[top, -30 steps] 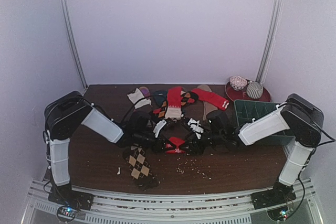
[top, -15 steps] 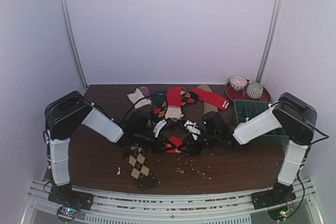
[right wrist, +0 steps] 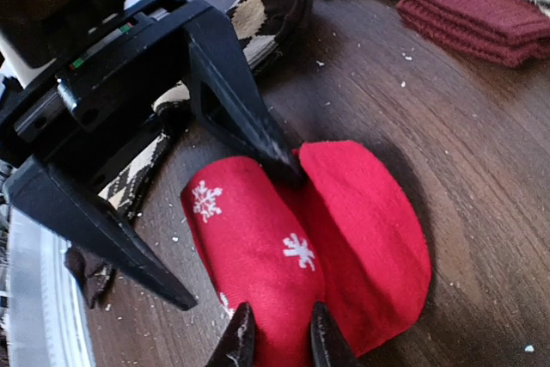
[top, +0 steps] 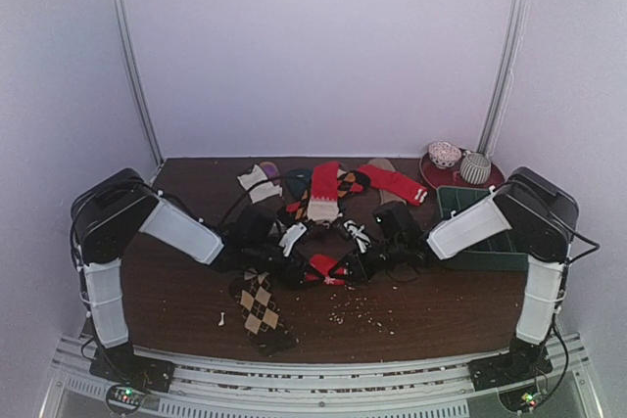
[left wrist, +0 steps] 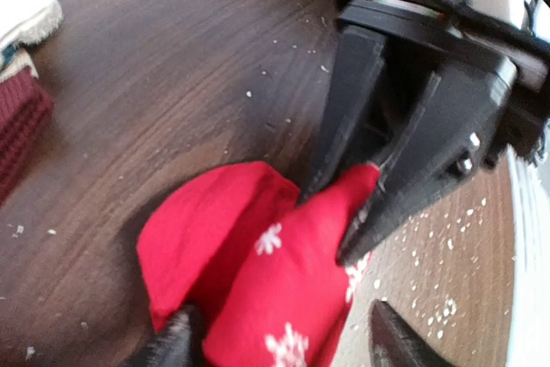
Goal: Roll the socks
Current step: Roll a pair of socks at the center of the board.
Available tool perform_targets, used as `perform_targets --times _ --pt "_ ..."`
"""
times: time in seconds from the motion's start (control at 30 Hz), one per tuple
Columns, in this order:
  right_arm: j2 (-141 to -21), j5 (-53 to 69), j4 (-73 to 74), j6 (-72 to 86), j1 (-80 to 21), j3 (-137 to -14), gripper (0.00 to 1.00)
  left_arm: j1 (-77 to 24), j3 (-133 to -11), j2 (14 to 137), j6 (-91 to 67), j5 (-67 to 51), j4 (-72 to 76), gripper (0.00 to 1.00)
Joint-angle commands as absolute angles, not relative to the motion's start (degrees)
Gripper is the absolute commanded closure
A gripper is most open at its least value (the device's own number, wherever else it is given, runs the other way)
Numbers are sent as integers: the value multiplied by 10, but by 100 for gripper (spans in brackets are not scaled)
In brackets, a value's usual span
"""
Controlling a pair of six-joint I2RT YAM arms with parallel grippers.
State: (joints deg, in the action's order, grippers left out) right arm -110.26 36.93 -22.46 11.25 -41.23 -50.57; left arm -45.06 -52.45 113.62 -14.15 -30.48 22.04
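Top external view: the red sock (top: pixel 328 268) sits at the centre of the bench (top: pixel 460 305) as a loose folded bundle, not yet a tight roll. The argyle sock (top: pixel 257 305) lies stretched out at its 7 o'clock, unrolled. Judged status: early, and most of the rolling remains. The left tool (left wrist: pixel 284 339) stands open, straddling the bundle. The right tool (right wrist: pixel 277 339) is closed, pinching the red fabric's edge. The fabric is a soft knit with white snowflake motifs. The bench is dark wood grain, flecked with crumbs.

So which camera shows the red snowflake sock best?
The right wrist view: the folded red cloth sock with white snowflakes fills it, nearly whole, pinched by the right fingers. The left wrist view cuts off its bottom edge. The top view shows only a small red patch, far away.
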Motion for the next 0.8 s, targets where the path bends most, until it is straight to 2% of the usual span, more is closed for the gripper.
perform_targets --times 0.0,0.13,0.57,0.63,0.73,0.77 --pt "-1150 398 -77 169 -392 -488 83 -440 -506 1124 -101 -228 175 27" --pt "-1158 418 -52 177 -382 -489 83 -440 -496 1112 -83 -227 272 20" --pt "-1169 403 -33 196 -380 -488 83 -439 -516 1171 -122 -349 401 19" --pt "-1169 401 -33 198 -380 -488 83 -440 -529 1186 -127 -354 389 24" --pt "-1165 399 -32 198 -380 -486 83 -440 -538 1198 -127 -363 362 43" --pt "-1165 397 -32 198 -380 -485 83 -440 -536 1200 -127 -364 353 44"
